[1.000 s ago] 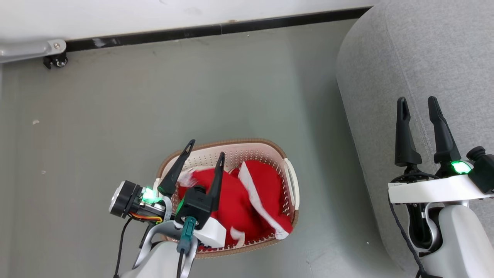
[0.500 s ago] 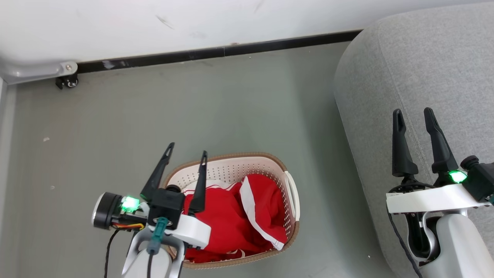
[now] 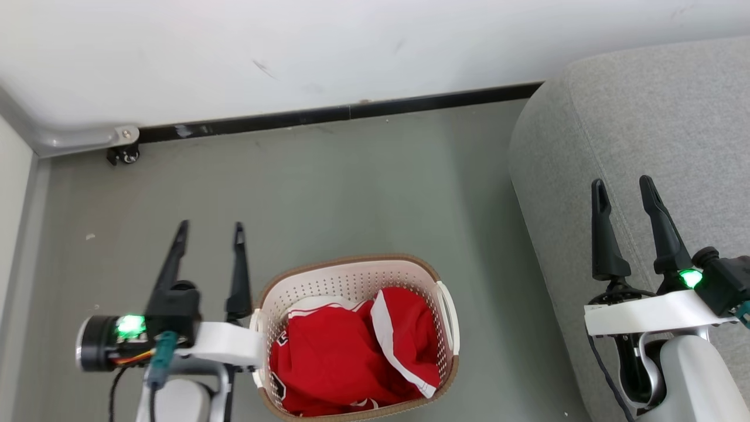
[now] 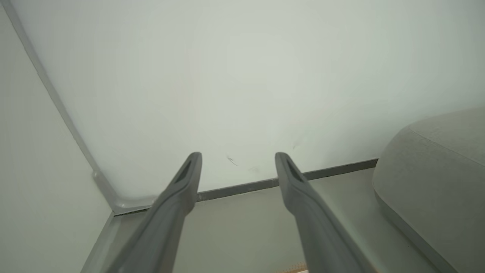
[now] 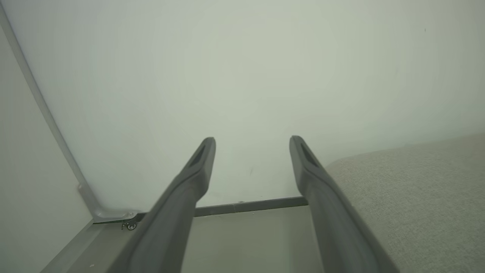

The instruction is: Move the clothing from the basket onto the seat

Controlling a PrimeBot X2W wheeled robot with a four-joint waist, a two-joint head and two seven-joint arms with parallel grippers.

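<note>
White arm shells [image 3: 697, 369], long black tapered jaws, green wrist lights [image 3: 689, 278], black cables [image 3: 609, 375], teal plug [image 3: 159, 358].

The basket [image 3: 351, 280] sits on the floor [image 3: 351, 187] at the lower middle of the head view. The clothing [image 3: 334, 363] is heaped inside it, one piece lying over the other toward the basket's right side. The seat [image 3: 644, 117] takes the right of the frame, apart from the basket with floor between them. The left gripper [image 3: 211, 225] stands at the lower left, just beside the basket's left rim. The right gripper [image 3: 621, 181] is at the lower right, over the seat. The wall [image 3: 293, 53] runs along the top behind everything, with a caster [image 3: 124, 155] at its foot in the upper left.
</note>
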